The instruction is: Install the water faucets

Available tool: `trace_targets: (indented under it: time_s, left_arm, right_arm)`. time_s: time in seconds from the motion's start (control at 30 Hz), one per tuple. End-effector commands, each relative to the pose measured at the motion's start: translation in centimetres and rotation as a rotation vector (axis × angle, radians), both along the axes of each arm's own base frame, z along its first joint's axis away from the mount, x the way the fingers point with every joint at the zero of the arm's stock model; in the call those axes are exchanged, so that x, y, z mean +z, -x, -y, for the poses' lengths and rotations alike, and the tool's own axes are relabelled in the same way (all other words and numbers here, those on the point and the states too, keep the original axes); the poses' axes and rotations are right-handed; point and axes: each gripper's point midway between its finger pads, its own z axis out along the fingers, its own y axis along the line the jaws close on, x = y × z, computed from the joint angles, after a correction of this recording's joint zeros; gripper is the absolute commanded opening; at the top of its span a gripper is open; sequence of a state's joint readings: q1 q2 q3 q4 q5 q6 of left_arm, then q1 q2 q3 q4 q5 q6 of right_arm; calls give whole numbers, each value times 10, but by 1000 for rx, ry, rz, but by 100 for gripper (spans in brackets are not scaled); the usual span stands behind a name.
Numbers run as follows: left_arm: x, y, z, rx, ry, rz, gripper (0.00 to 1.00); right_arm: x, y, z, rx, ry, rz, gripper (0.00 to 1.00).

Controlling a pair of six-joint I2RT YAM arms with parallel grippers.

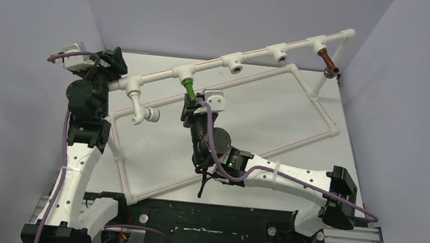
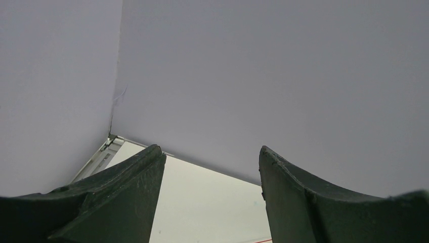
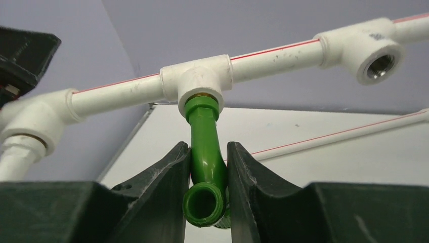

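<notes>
A bright green water faucet hangs with its top end in a white tee socket of the raised pipe rail. My right gripper is shut on the faucet's bent spout, whose round mouth faces the wrist camera. A reddish-brown water faucet sits in the tee at the rail's far right end. My left gripper is up at the rail's left end, open, with only wall and table showing between its fingers.
Two empty tee sockets lie between the faucets. A white water faucet hangs from the rail's left part. A rectangular white pipe frame lies on the table under the rail. Grey walls close in the back and both sides.
</notes>
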State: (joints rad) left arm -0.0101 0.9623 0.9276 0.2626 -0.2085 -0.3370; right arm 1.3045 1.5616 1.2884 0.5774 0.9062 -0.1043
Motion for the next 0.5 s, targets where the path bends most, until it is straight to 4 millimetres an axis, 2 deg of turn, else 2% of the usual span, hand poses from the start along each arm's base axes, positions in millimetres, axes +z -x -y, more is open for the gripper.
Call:
trace_targets:
  time_s: [0.0,0.27,0.47]
  left_arm:
    - [-152,4,0,-9,-9,-492,66]
    - [-152,4,1,-10,-9,-492,66]
    - [-153,4,0,-10,-9,-493,66]
  right_arm:
    - [45,24,-12,192,-542,-89,0]
    - [44,18,0,292,-892,-248,0]
    - [46,21,-3,392,-1136,-346,0]
